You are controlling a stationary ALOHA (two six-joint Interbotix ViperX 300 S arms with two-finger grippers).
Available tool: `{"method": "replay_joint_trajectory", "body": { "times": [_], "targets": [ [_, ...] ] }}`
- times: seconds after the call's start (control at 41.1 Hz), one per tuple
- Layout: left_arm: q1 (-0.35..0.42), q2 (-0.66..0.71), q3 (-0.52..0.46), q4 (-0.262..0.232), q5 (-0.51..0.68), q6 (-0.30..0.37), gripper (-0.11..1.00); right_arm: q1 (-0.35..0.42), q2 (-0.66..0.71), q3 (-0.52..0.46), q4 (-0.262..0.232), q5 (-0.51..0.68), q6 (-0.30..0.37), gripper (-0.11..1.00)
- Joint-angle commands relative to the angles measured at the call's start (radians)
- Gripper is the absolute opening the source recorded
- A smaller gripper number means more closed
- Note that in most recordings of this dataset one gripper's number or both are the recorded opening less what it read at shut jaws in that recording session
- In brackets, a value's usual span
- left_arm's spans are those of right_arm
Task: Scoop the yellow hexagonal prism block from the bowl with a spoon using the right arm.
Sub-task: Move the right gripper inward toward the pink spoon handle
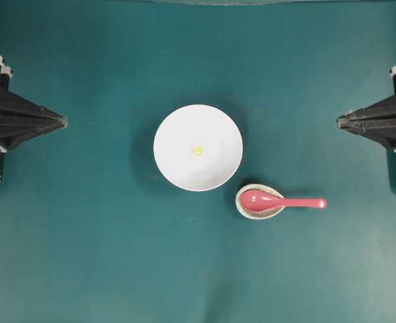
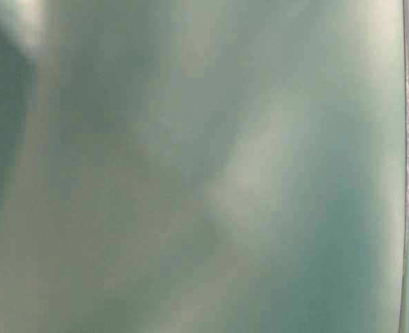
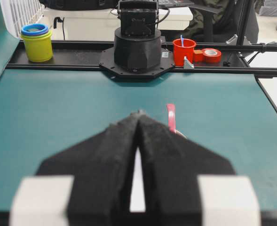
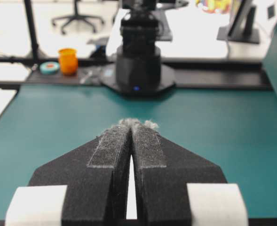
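right gripper (image 1: 338, 122): i see its jaws clenched tip to tip with nothing between them, parked at the right edge of the tabletop (image 1: 83, 256), well apart from every task thing. left gripper (image 1: 64, 122): its jaws are likewise pressed together and empty, parked at the opposite edge; i leave it idle, since the task belongs to the right arm.

spoon (image 1: 282, 201): the red-pink scoop lies in the speckled spoon rest (image 1: 246, 210), and the straight handle runs out over bare tabletop toward the right arm's side. in the left wrist view the handle (image 3: 170, 117) shows just past the closed tips. i judge the step in hand to be the reach for this handle. to do it well i would part the jaws before descending, come down over the far half of the handle where nothing crowds it, set the jaws across the handle's width, and close firmly, as the glossy surface looks likely to slip or roll. i would lift straight up so that the scoop clears the rest without dragging it.

bowl (image 1: 167, 128): the white bowl stands just beside the rest, up and to the left in the overhead view, apart from it or barely so. yellow hexagonal prism block (image 1: 198, 151): it lies alone near the middle of the bowl's floor. being far smaller than the scoop, it calls for a low, shallow sweep against the bowl wall.

the table-level view is blurred and tells me nothing more.
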Motion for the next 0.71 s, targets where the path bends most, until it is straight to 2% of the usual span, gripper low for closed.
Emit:
{"method": "replay_joint_trajectory", "body": {
  "times": [0.0,0.463,0.536,0.682],
  "targets": [
    [0.002,0.006,-0.026,0.012,0.000,0.000,-0.01,-0.006,0.011,-0.015,0.000,-0.005,0.000,-0.02],
    [0.002,0.006,-0.026,0.012,0.003,0.000,-0.01,-0.006,0.006,-0.020,0.000,0.008,0.009,0.01],
    [0.002,0.006,-0.028,0.012,0.003,0.000,-0.01,-0.006,0.008,-0.020,0.000,0.008,0.009,0.08],
    [0.002,0.006,-0.028,0.014,0.005,0.000,-0.01,-0.006,0.011,-0.020,0.003,0.018,0.011,0.30]
  ]
}}
